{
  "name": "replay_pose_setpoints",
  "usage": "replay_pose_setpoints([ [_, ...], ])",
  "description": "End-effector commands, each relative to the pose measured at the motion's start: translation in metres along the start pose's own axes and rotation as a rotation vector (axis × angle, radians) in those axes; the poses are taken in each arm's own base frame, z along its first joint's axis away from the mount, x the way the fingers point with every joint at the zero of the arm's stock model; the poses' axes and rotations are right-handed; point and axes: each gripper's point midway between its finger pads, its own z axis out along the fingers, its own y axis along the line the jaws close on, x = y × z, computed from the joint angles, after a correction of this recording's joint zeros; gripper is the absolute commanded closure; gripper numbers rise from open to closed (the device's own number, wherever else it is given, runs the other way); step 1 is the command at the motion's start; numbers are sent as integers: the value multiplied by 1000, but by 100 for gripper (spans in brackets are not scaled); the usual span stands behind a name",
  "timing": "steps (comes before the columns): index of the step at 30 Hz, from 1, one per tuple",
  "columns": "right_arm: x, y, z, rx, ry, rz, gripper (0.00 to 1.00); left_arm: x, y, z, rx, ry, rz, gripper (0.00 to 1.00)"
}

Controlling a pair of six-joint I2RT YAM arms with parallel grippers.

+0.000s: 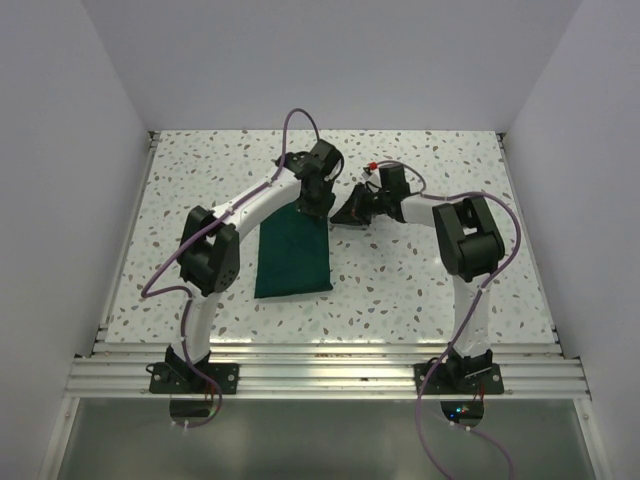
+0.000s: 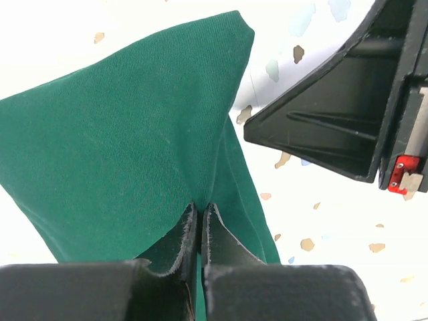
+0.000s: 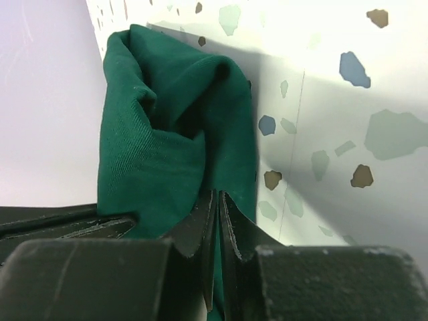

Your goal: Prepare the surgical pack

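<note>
in wrist views only — left end effector tight on green cloth (image 2: 120,134), right end effector shut and empty beside it

The middle of the table (image 1: 430,290) is being taken up by the green cloth (image 1: 292,258). Its far end is being pinched by the left gripper (image 2: 199,212), with the right gripper (image 3: 217,199) just beside it, so passage between them is being blocked. Open tabletop is being left along the far edge, toward the right edge and at the left corners. Both sides are being closed off by white walls (image 1: 60,200).
</note>
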Motion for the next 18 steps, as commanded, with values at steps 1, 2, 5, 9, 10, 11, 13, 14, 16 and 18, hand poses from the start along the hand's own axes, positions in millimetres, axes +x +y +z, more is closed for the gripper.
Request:
replay_pose_setpoints([
  [1, 2, 29, -13, -55, 0, -87, 91, -24, -9, -22, 57, -78, 6, 100],
  [2, 2, 30, -13, -57, -2, -77, 92, -24, -10, -23, 61, -80, 8, 100],
  [5, 7, 36, -5, -81, 4, -73, 92, -25, -13, -25, 74, -86, 6, 100],
  [9, 15, 45, 18, -118, 15, -62, 92, -25, -15, -26, 88, -83, 5, 100],
  [10, 17, 50, 22, -134, 21, -24, 92, -24, -16, -26, 90, -82, 6, 100],
  [11, 19, 57, 26, -160, 27, -17, 92, -24, -19, -26, 94, -83, 10, 100],
  [13, 18, 72, 34, -222, 12, -4, 92, -24, -22, -28, 107, -83, 15, 100],
  [14, 15, 77, 35, -244, -4, -11, 92, -23, -25, -27, 114, -82, 21, 100],
  [16, 16, 75, 42, -242, -1, 24, 92, -21, -34, -29, 134, -82, 35, 100],
  [18, 16, 72, 49, -241, -12, 31, 92, -20, -40, -27, 143, -81, 44, 100],
])
